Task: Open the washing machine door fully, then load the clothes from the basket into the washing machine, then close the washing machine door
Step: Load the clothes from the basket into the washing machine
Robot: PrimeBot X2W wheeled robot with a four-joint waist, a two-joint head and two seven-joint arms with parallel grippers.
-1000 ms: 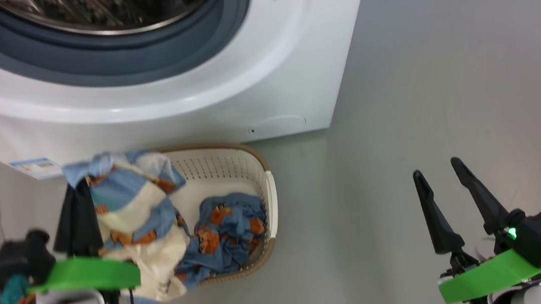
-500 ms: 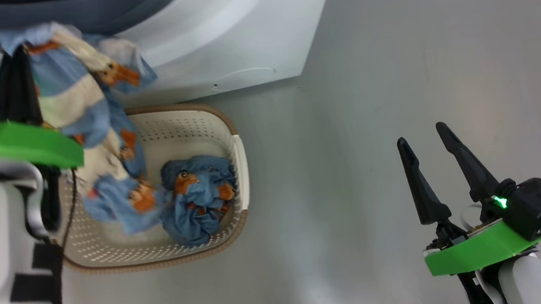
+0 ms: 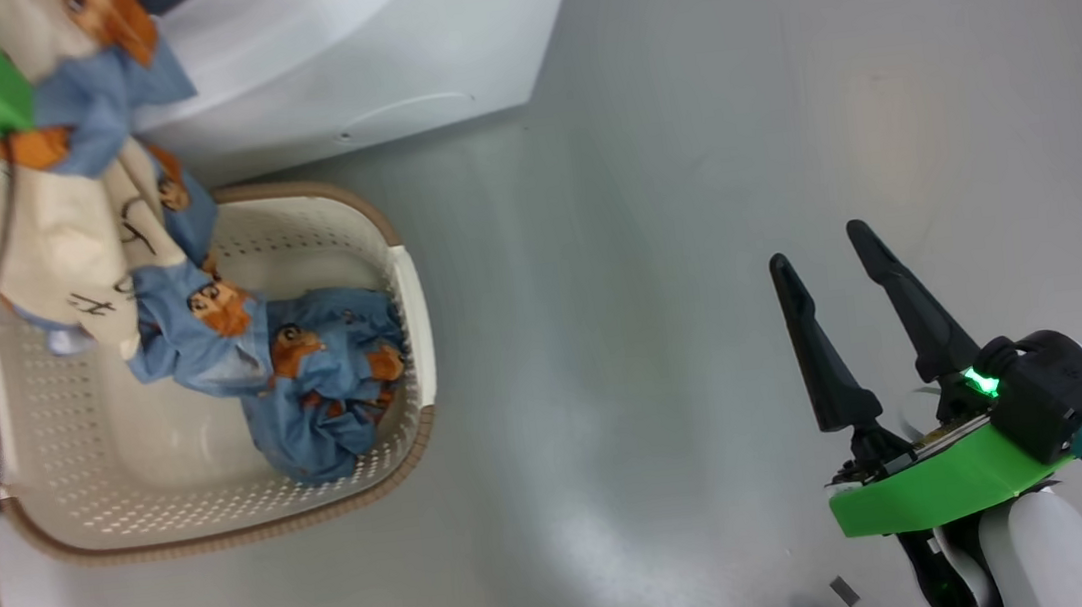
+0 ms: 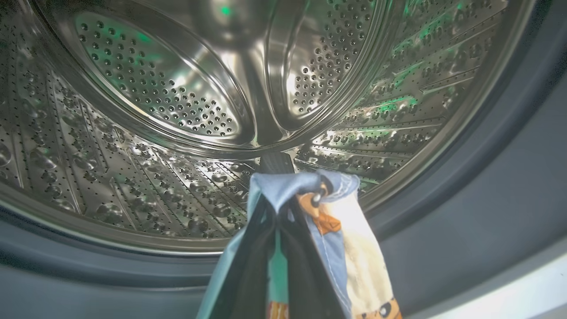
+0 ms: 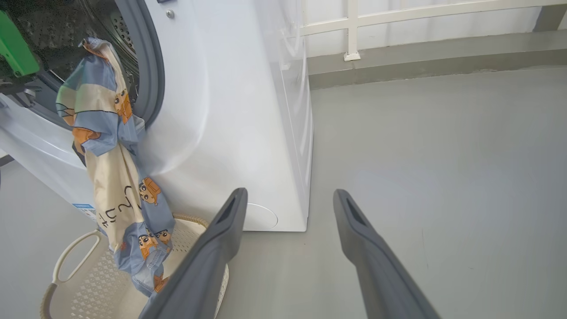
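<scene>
Before the washing machine (image 5: 230,110), drum (image 4: 177,110) open ahead. Beneath, on the floor (image 3: 683,128), the basket (image 3: 222,523) with a crumpled bundle of clothes (image 3: 330,396). Pinched in the left claw (image 4: 277,166): one garment (image 5: 106,177), limp and light, dangling long; best gripped at a bunched fold. Right claw (image 3: 818,249) spread wide, empty. Dark scrawl on the garment's cream panel, unreadable.
</scene>
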